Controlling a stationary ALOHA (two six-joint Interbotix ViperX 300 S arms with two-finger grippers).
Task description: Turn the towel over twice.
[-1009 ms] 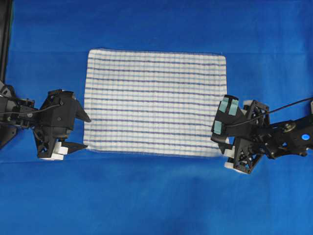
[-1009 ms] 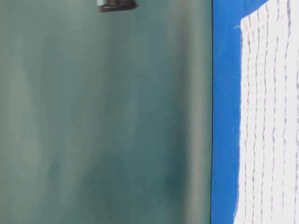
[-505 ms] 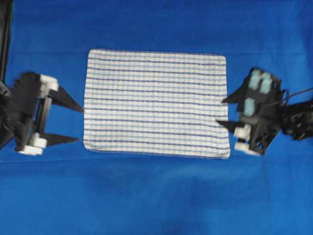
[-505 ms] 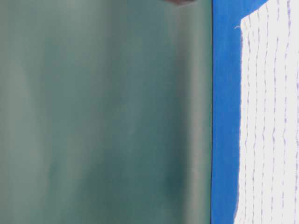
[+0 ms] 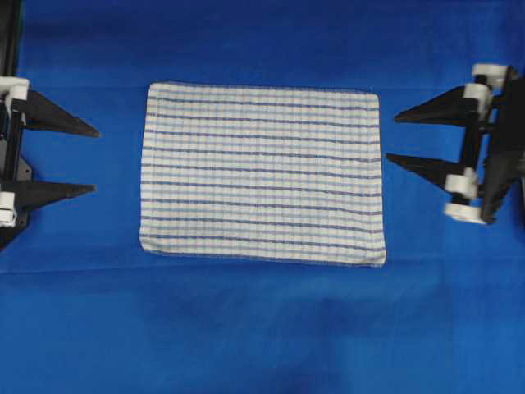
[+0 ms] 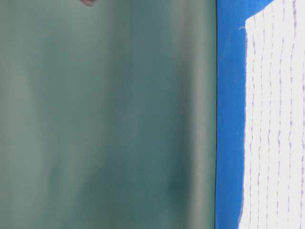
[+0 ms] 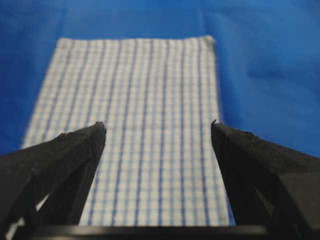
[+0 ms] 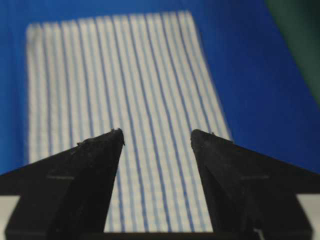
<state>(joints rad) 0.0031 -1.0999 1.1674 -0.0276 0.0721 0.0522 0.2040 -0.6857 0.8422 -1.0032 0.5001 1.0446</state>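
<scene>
- The towel lies spread flat and square on the blue tablecloth, near the middle of the overhead view, with no fold or lifted corner that I can make out.
- My left gripper sits off the towel's left short edge, apart from the cloth, its two dark fingers spread wide and holding nothing.
- My right gripper sits off the right short edge, likewise apart from the cloth, fingers spread wide and empty.
- From the left wrist camera the towel runs lengthwise between the parted fingertips; the right wrist camera gives the matching picture from the other end, the towel ahead of its fingertips.
- The table-level view shows one edge of the towel lying flat on the tablecloth.
- Step in hand, as I judge it: neither arm is engaged with the cloth. Whether any turn has been made I cannot tell from the towel's face.
- If a turn remains, I must bring each gripper down to a short edge, pinch both ends together, then lift and carry the towel over evenly, so it lands flat rather than bunched.
</scene>
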